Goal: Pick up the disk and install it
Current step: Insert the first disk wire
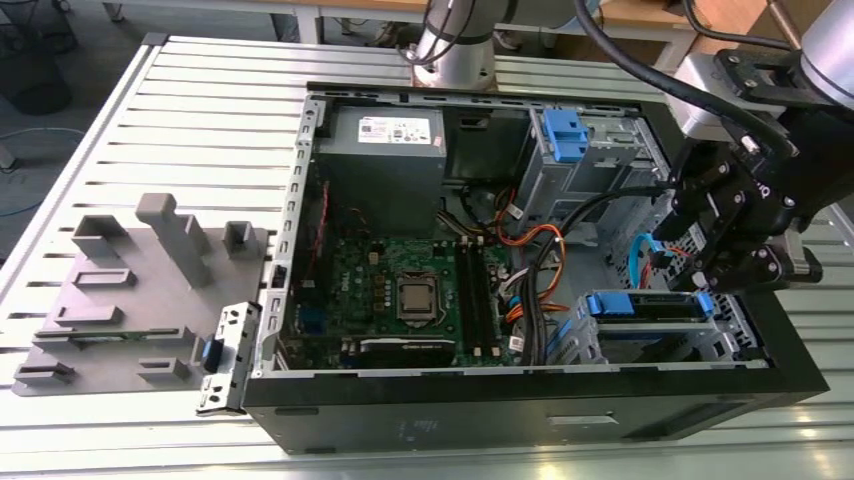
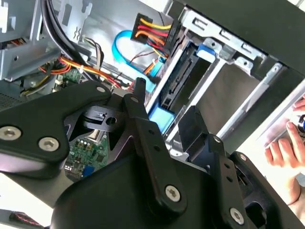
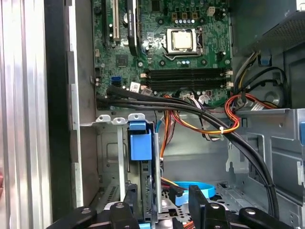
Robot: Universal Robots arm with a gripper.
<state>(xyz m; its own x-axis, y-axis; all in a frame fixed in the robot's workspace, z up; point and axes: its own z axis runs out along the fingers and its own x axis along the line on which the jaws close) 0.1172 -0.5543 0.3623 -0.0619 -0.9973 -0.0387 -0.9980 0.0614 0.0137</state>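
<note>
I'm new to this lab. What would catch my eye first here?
The open computer case on the slatted table, its motherboard bare. The black gripper hangs over the drive cage at the exterior view's right, close to the blue-framed disk in it.

Disk (image 1: 647,305) partly hidden inside drive cage (image 1: 727,335) in exterior view; its top and blue bracket ends show. Disk (image 3: 141,143) seen edge-on in first wrist view, flat faces hidden by cage walls. Gripper (image 3: 164,206) cut off by picture's edge in both wrist views. Person's hand (image 2: 285,149) blurred, cut off by picture's edge. Black cables (image 3: 190,109) hide strip of motherboard (image 3: 157,62). Robot arm (image 1: 814,60) cut off at exterior view's right edge.
</note>
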